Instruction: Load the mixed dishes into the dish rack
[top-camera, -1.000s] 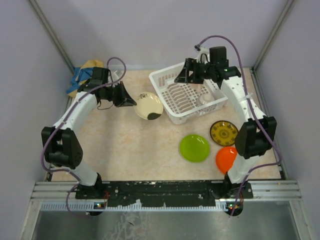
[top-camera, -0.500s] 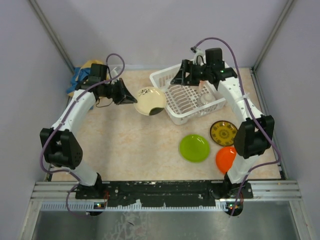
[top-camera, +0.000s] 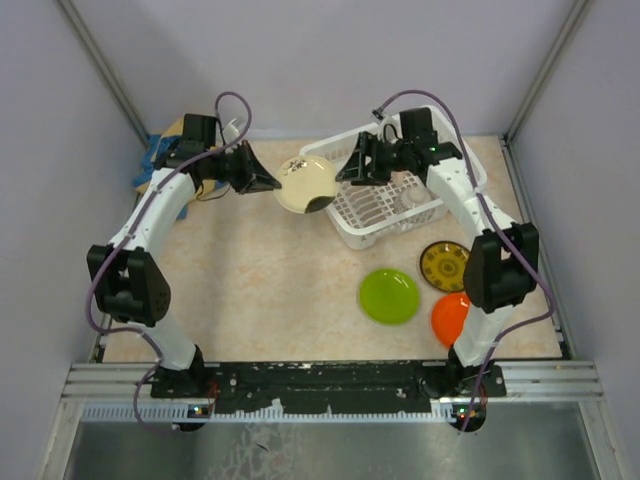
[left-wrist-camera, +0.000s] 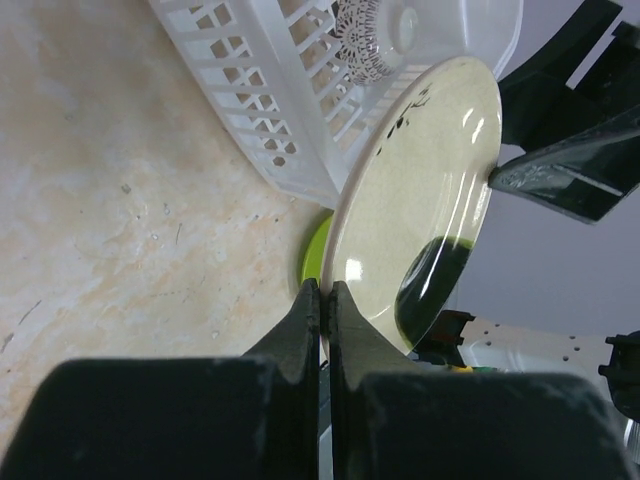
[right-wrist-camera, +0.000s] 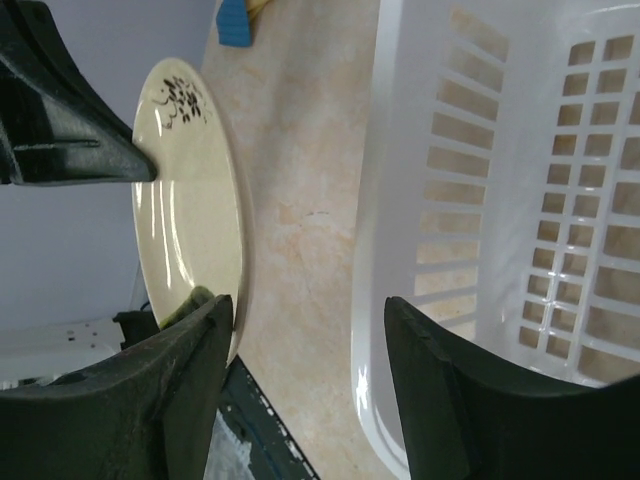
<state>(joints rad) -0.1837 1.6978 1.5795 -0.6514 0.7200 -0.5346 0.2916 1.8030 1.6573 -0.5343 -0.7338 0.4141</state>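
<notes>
My left gripper is shut on the rim of the cream plate with a dark patch and holds it tilted in the air just left of the white dish rack. In the left wrist view the plate rises from my shut gripper. My right gripper is open over the rack's left rim; in the right wrist view its left fingertip is at the plate's edge and the rack wall lies between the jaws. A small white patterned bowl sits in the rack.
A lime-green plate, an orange plate and a brown-yellow patterned plate lie on the table near the right arm. A blue and yellow cloth lies at the far left corner.
My left gripper has lifted the cream plate a little higher beside the rack's left edge. My right gripper has moved left across the rack toward the plate.
</notes>
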